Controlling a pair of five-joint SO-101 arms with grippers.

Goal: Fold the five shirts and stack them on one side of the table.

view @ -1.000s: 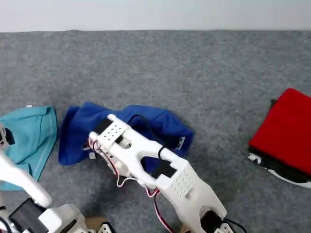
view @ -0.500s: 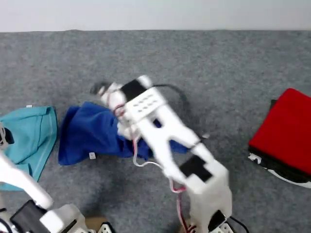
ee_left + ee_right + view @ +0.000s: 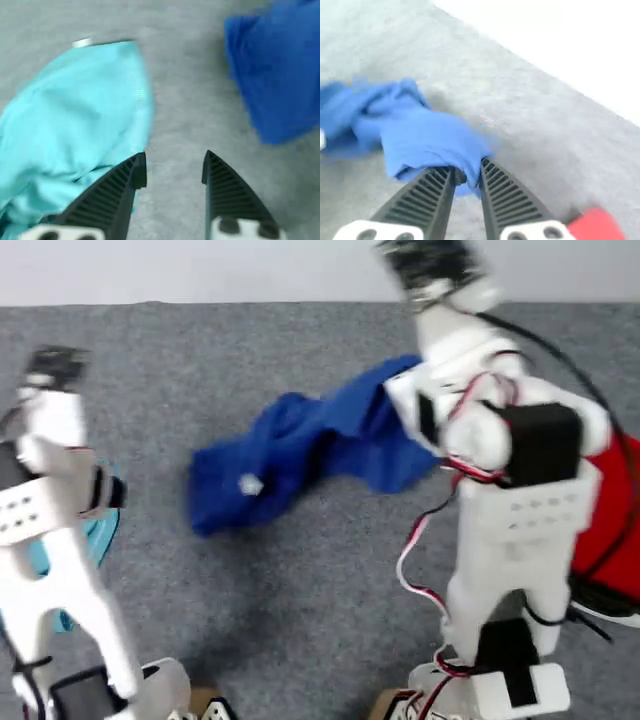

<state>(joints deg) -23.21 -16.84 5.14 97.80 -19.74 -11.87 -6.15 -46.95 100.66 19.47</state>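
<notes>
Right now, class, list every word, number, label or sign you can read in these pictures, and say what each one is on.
Nothing here can be read.
On the blue shirt, a small white tag: too blurred to read.
On the turquoise shirt, a white label at its edge: too blurred to read.

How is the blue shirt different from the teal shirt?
The blue shirt is dark blue; the teal shirt is pale. The blue shirt is pinched in the right tool and bunched up, with one end lifted. The teal shirt lies flatter with no tool on it; the open left tool hangs by its edge. Both touch the grey table.
</notes>
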